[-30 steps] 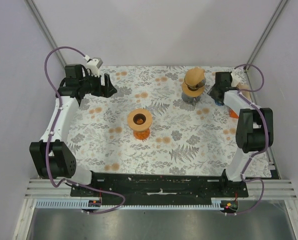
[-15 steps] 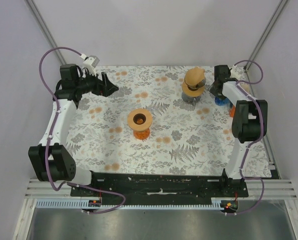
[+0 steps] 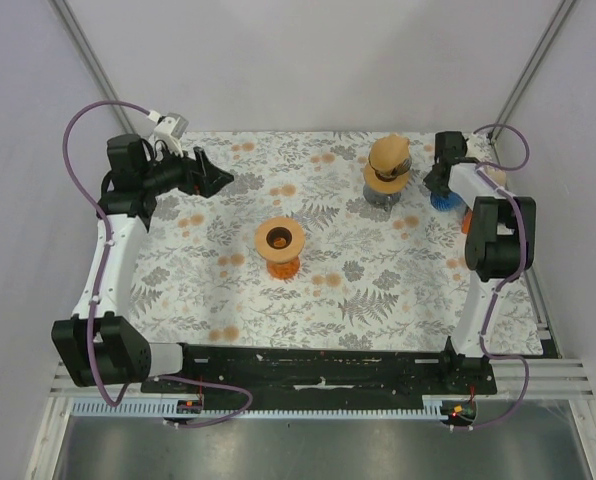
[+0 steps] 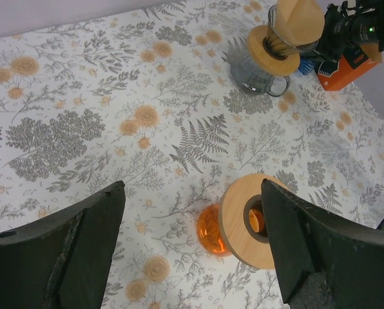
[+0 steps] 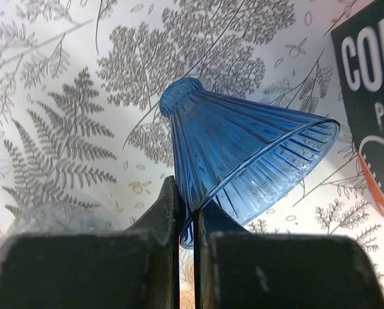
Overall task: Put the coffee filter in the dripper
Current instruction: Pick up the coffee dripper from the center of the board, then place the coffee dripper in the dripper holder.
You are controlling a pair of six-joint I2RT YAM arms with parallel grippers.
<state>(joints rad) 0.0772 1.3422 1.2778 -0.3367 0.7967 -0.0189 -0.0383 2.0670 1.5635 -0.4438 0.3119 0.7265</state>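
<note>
A brown paper coffee filter (image 3: 388, 155) (image 4: 299, 16) sits in the wooden-collared top of a grey glass carafe (image 4: 253, 71) at the back right. Just right of it a blue ribbed glass dripper (image 5: 243, 154) (image 3: 441, 200) lies tilted on the cloth. My right gripper (image 5: 187, 199) is shut on its rim, one finger inside and one outside. An orange glass dripper with a wooden collar (image 3: 279, 240) (image 4: 243, 222) stands mid-table. My left gripper (image 3: 213, 178) (image 4: 192, 187) hangs open and empty over the back left, well apart from all of these.
An orange and black coffee packet (image 5: 372, 96) (image 4: 353, 64) lies right beside the blue dripper, near the table's right edge. The floral cloth (image 3: 358, 290) covers the table. Side walls stand close to both arms.
My right gripper has shut on the blue dripper's rim. The left arm has drawn back toward the left, its jaws still wide.
</note>
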